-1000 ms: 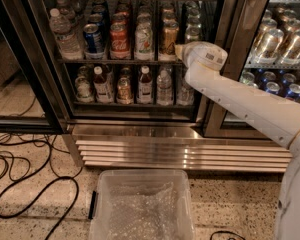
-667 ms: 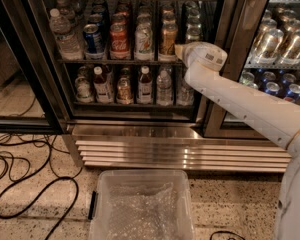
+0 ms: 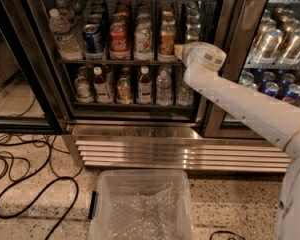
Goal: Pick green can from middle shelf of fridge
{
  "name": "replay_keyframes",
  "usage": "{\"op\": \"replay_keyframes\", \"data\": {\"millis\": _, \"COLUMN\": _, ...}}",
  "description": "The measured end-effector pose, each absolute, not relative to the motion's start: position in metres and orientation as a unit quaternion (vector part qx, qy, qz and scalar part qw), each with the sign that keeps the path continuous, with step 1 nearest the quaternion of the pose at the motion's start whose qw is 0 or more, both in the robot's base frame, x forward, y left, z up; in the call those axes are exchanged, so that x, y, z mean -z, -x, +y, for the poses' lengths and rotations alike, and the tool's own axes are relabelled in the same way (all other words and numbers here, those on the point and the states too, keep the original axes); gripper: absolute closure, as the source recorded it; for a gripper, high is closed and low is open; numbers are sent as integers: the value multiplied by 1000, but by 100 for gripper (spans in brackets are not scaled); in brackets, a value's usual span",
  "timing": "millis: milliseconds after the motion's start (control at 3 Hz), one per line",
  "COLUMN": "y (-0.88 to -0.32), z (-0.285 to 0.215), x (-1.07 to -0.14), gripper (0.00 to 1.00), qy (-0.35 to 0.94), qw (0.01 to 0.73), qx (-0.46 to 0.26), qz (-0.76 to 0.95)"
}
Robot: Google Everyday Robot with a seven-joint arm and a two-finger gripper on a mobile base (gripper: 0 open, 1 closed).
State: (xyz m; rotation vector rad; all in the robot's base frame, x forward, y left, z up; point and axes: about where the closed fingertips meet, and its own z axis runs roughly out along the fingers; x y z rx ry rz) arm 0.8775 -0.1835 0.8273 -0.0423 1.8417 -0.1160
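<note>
The end effector is reaching into the fridge at the right end of the middle shelf, just beside the orange-gold can. Whether it is grasping anything cannot be told. The green can is standing right of the orange-gold can, behind the end effector, its lettering unreadable.

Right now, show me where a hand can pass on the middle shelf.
Front row is packed: another can stands close between red can and orange can. The only front gap, right of the orange can, holds the claw.
</note>
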Motion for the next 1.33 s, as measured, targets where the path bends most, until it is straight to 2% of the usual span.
{"op": "replay_keyframes", "data": {"millis": 333, "y": -877, "z": -182, "x": -828, "gripper": 39, "qy": 18, "qw": 604, "qx": 50, "qz": 796}}
{"op": "replay_keyframes", "data": {"millis": 1333, "y": -892, "z": -187, "x": -829, "gripper": 39, "qy": -3, "qw": 618, "qx": 51, "qz": 785}}
